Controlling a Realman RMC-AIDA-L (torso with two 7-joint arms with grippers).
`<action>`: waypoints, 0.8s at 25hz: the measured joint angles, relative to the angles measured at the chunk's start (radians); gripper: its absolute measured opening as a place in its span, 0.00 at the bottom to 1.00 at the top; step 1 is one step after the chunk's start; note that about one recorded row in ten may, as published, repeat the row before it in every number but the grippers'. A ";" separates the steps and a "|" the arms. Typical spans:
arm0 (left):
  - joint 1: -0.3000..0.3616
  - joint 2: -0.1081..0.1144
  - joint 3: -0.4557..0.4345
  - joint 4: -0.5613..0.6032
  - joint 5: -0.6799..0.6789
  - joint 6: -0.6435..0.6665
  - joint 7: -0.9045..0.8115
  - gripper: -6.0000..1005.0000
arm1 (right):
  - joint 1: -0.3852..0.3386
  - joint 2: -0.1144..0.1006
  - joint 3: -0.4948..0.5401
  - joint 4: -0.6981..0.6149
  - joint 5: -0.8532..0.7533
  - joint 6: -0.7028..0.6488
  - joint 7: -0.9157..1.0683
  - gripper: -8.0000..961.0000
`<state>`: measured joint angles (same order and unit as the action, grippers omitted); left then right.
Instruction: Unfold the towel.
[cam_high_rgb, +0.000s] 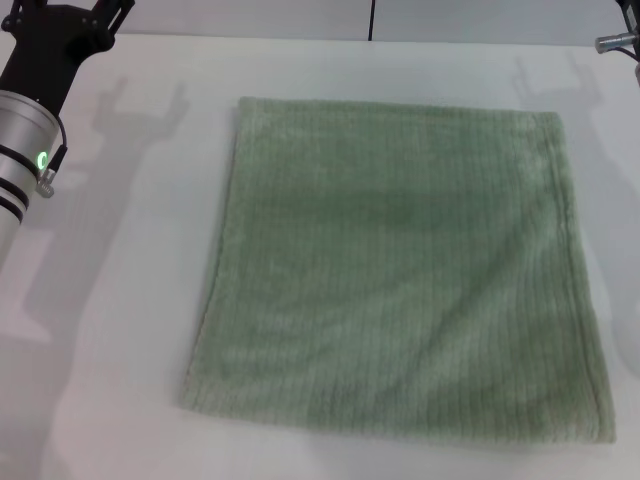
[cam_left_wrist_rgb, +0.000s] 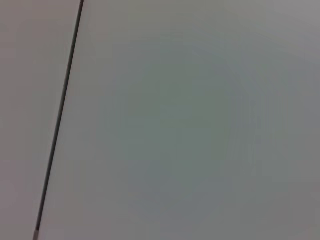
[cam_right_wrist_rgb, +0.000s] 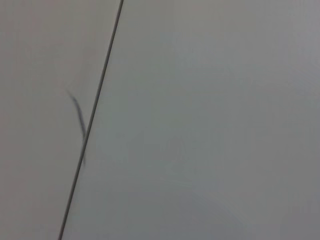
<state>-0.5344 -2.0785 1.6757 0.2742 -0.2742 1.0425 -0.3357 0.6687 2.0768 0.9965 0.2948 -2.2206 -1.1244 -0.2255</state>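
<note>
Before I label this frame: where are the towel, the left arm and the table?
towel (cam_high_rgb: 400, 280), head view, middle of the cloth.
left arm (cam_high_rgb: 25, 135), head view, silver wrist section at the left edge.
table (cam_high_rgb: 110, 300), head view, bare white surface left of the towel.

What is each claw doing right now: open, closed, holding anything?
Left claw: raised at the table's far left corner, off the pale sage-green terry towel; fingers open.
Right claw: not in view.

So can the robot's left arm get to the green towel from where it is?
Probably yes. The left arm is up at the far left corner, and only bare white table lies between it and the towel's left edge. Nothing blocks the way.
</note>
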 joint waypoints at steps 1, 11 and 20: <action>0.000 0.000 0.000 0.000 0.000 0.000 0.000 0.86 | 0.001 0.000 -0.001 -0.001 0.000 0.000 0.000 0.75; 0.018 0.000 0.026 -0.004 -0.004 0.002 -0.002 0.86 | 0.009 -0.001 -0.008 -0.002 -0.001 -0.003 0.000 0.75; 0.020 0.000 0.042 -0.003 0.002 0.008 0.003 0.86 | 0.019 -0.003 0.000 -0.002 -0.001 -0.002 0.000 0.75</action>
<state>-0.5145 -2.0785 1.7179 0.2707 -0.2721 1.0503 -0.3324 0.6881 2.0739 0.9969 0.2929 -2.2213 -1.1262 -0.2255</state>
